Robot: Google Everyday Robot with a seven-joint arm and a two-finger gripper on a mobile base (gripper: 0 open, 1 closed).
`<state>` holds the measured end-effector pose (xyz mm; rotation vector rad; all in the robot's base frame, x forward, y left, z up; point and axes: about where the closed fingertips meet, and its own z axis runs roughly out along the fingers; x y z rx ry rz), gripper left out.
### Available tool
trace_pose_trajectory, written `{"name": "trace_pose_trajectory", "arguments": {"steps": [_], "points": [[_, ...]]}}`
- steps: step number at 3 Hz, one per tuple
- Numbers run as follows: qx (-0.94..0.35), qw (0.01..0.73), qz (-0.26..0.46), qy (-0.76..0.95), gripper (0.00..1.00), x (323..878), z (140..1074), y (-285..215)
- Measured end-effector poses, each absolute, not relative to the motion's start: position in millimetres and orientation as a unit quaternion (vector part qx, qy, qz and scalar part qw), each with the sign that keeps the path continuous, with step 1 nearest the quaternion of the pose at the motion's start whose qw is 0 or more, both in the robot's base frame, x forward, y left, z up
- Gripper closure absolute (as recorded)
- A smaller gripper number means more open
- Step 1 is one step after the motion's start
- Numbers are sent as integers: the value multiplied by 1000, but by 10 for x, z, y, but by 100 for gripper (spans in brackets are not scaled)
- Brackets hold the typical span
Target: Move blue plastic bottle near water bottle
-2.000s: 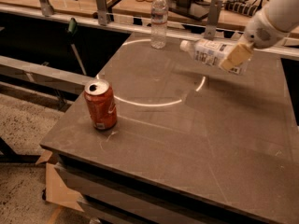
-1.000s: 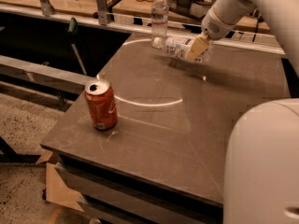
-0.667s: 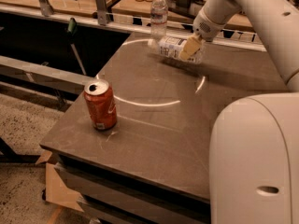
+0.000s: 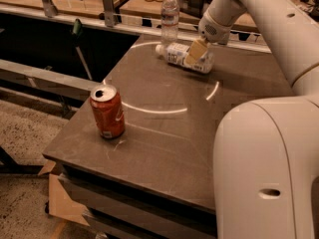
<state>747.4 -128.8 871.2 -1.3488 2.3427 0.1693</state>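
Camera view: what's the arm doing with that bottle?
The gripper, at the far edge of the table, has its fingers closed around the blue bottle, which lies on its side at or just above the surface. Its cap end points toward the upright water bottle, close by. A red can stands untouched at front left.

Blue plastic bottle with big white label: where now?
In camera view, the blue plastic bottle is on its side near the table's far edge, in the gripper, cap before the upright slim clear water bottle.
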Motion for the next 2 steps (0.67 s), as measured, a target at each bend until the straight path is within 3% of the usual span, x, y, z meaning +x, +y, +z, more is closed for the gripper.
{"name": "trace_pose_trajectory", "arguments": {"steps": [1,2], "points": [[-479,200,66,852,0,7420,8726,-1259],[-464,184,62,864,0,7220,8892,-1558]]}}
